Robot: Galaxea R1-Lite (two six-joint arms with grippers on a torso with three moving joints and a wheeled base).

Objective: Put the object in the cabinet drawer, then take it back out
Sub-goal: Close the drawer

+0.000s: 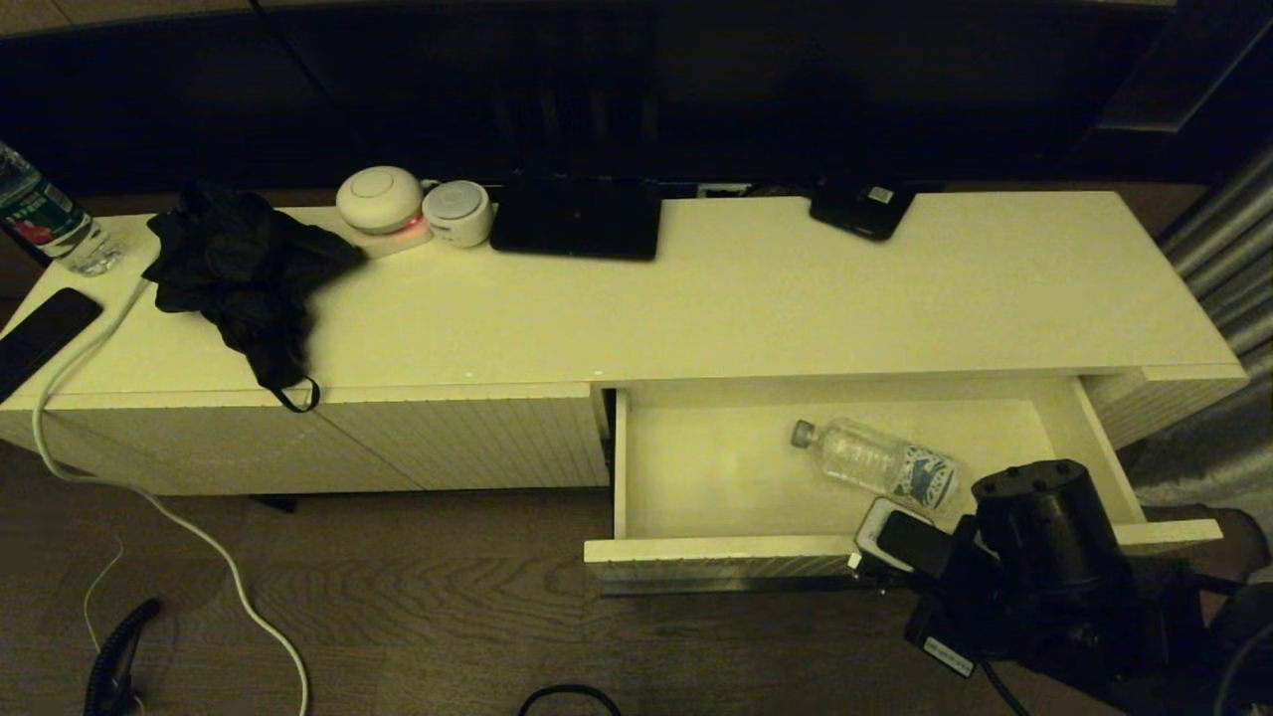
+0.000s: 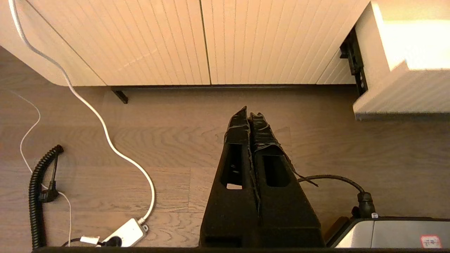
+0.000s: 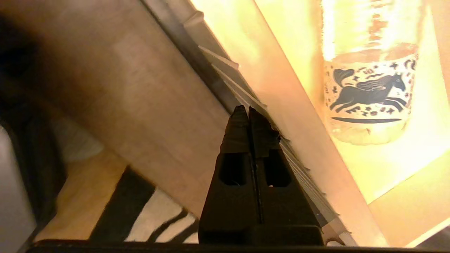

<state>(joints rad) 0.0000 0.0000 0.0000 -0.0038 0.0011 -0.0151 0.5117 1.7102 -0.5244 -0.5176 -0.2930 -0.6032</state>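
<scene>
The cabinet drawer [image 1: 716,467] is standing pulled out from the cabinet [image 1: 756,288], and the water bottle [image 1: 875,462] is lying on its side inside, just beyond the right pincer [image 3: 249,109], cap pointing away. That pincer is hovering closed and empty at the drawer's ribbed front edge, apart from the bottle. The left pincer [image 2: 248,113] is hanging closed over the wooden floor [image 2: 168,140], facing the ribbed panels, with the drawer off to its right.

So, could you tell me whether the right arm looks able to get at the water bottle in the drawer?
Probably yes: the water bottle lies uncovered in the open drawer, and the right claw, shut, sits at the drawer's front.
</scene>
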